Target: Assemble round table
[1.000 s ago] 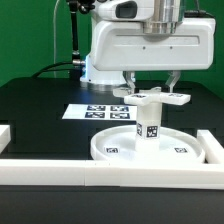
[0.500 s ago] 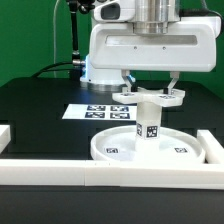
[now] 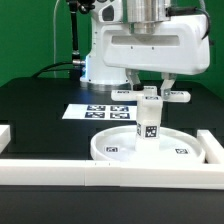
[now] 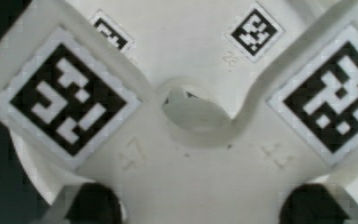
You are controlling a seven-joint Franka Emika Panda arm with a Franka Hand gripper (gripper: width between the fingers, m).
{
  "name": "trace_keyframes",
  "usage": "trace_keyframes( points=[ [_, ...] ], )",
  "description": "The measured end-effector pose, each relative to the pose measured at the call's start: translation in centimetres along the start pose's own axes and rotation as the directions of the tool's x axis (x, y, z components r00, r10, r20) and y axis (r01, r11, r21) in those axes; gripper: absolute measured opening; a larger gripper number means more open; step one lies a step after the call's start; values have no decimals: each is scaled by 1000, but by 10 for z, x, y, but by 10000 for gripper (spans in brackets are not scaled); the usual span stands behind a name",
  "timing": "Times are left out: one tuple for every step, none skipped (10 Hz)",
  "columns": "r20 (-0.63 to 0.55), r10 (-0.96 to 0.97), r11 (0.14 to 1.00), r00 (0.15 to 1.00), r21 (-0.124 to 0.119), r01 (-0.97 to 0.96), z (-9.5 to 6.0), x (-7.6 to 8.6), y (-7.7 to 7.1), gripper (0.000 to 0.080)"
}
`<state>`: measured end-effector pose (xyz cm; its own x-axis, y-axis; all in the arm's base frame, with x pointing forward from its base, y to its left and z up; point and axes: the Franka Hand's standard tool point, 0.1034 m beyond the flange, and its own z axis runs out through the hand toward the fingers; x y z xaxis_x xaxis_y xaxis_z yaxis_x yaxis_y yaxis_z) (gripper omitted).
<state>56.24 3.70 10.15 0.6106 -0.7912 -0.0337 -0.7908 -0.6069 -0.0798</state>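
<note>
Here, one moment from the assembly, seen from outside and from the wrist.

Scene: a black table with white border rails (image 3: 60, 168) along its near edge and the marker board (image 3: 100, 112) lying flat further back.
Round top: the large rimmed disc (image 3: 118, 147) lies on the table just behind the rails.
Leg: the short marked cylinder leg (image 3: 149, 124) stands upright at the disc's centre.
Foot: the cross-shaped foot piece (image 3: 151, 96) sits level on top of the leg, its arms reaching to both sides.
Gripper: the gripper (image 3: 149, 82) hangs directly above the foot with one finger on each side; the fingers appear closed on the foot, about half open.
Wrist view: the foot's marked arms (image 4: 73, 88) and the leg showing below between them fill the picture.
Step in hand: probably screwing the foot onto the leg.
Doing it well: keep the foot level and centred on the leg, turn about the leg's axis, press down only lightly so the leg stays upright.
Risk: a tilted foot could jam or tip the leg.
</note>
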Motion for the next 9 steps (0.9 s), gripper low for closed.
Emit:
trace_keyframes(
  points=[
    [7,48,999,999,6,-48,0,0,0,443],
    [19,164,986,986,20,-164,0,1,0,443],
    [21,221,975,975,19,-221,0,1,0,443],
    [22,265,964,964,18,-266,0,1,0,443],
    [23,276,961,961,19,-277,0,1,0,443],
    [24,265,964,964,18,-265,1,1,0,443],
    [24,257,966,966,18,-258,0,0,0,597],
    [37,185,983,982,-4,-185,-6,-1,-2,633],
    [47,144,990,988,-4,-144,-15,-1,-7,633]
  ],
)
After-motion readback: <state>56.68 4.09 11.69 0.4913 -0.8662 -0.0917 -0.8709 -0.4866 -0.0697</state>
